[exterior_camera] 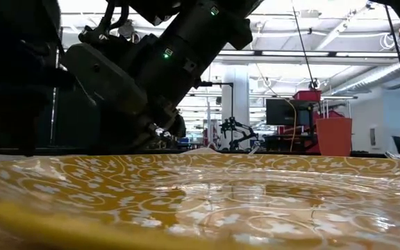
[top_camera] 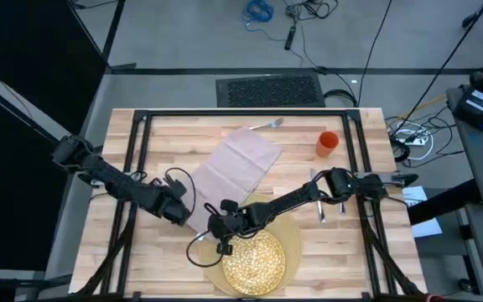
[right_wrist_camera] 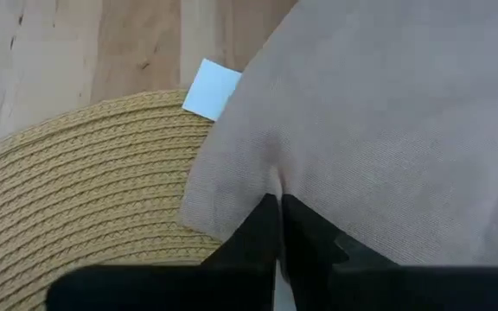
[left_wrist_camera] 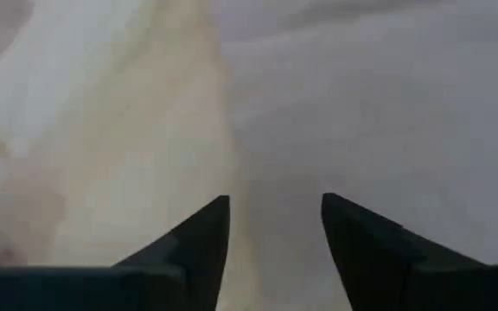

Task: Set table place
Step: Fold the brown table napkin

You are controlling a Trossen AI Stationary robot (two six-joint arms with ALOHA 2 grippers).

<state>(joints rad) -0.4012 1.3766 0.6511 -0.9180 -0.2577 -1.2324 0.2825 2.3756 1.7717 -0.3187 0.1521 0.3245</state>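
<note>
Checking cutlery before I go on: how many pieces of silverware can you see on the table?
2, perhaps more. A fork lies at the table's far edge beyond the napkin. A second piece lies under the right arm; others may be hidden there.

Plate (top_camera: 255,258) on placemat (top_camera: 288,220), bottom centre. Napkin (top_camera: 235,164) above it, corner overlapping the mat. Fork (top_camera: 267,124) top centre; cup (top_camera: 327,143) upper right. My grippers flank the napkin's lower corner.
</note>
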